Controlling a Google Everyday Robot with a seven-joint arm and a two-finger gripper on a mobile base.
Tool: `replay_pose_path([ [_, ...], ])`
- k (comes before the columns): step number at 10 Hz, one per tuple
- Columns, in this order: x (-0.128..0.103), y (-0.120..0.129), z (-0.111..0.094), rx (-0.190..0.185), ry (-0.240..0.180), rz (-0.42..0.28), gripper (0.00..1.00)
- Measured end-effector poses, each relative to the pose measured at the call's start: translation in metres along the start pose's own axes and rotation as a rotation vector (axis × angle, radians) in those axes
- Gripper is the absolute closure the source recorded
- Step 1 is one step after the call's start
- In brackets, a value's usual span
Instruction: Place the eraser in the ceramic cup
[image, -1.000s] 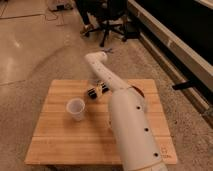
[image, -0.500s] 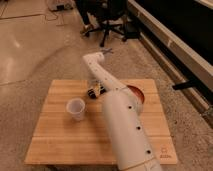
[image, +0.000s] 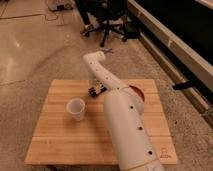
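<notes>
My gripper (image: 95, 91) is down at the wooden table (image: 55, 140), in its back middle, at the end of the white arm (image: 125, 125) that reaches in from the bottom of the camera view. It is shut. A small dark block shows between its fingertips and looks like the eraser (image: 94, 92), mostly hidden by the fingers. The white ceramic cup (image: 76, 108) stands upright and empty a short way to the front left of the gripper, apart from it.
An orange shallow bowl (image: 138, 94) sits at the table's back right, half hidden behind the arm. Beyond the table is a concrete floor with a black office chair (image: 107, 20) and a dark bench along the right.
The gripper has stayed low at the same spot on the table and its fingers have closed. The cup has not moved.
</notes>
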Motion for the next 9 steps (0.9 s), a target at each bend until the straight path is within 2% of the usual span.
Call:
replay_pose_path([
  [1,0.004,0.002,-0.007,0.008,0.002,0.004,1.0],
  [3,0.012,0.01,-0.033,0.035,-0.002,0.014,1.0],
  [5,0.014,0.024,-0.061,0.048,-0.034,0.023,1.0],
  [7,-0.005,0.046,-0.097,0.044,-0.118,0.012,1.0],
  [9,-0.038,0.068,-0.131,0.029,-0.213,-0.02,1.0],
])
